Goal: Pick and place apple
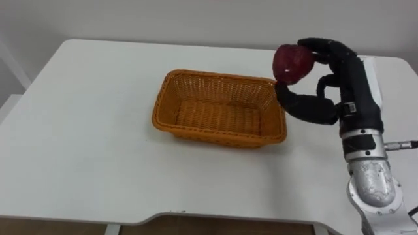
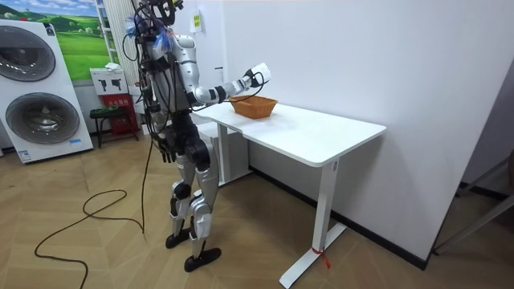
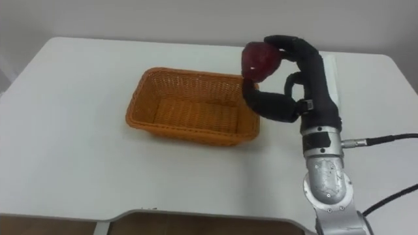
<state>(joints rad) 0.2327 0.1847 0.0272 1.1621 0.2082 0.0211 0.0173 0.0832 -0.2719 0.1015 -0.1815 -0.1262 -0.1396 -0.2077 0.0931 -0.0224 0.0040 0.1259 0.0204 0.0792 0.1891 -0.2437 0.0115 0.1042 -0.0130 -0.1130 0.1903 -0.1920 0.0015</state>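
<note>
On the white counter (image 1: 78, 130), toward its far half, sits one oblong orange wicker basket (image 1: 215, 135), upright, mouth open to the top, long side running across the eye views. It stands alone, with bare counter all round it

Right hand (image 1: 343, 85): black, on a silver forearm that comes in from the lower right. It is raised over the counter just beside the basket's right end, palm turned toward the basket. Fingers (image 1: 326, 47) curl over the top of the apple (image 1: 292, 62), and the thumb (image 1: 307, 108) hooks in from below. The hand is clamped round the fruit

Apple: dark red, partly covered by the fingers on its right side. It is held in the air, clear of the counter, at the basket's far right corner and above the rim. Whether it hangs over the inside or just outside the wall, cannot tell

Room view: the robot stands upright on both feet on the wood floor (image 2: 96, 241), at the counter's end on the room view's left. Its right arm is stretched forward with the hand above the basket. Left hand (image 2: 165, 148) hangs low by the hip, well apart from the counter; spread or closed, cannot tell. A washing machine (image 2: 36, 108) stands against the wall at the room view's left, behind the robot
</note>
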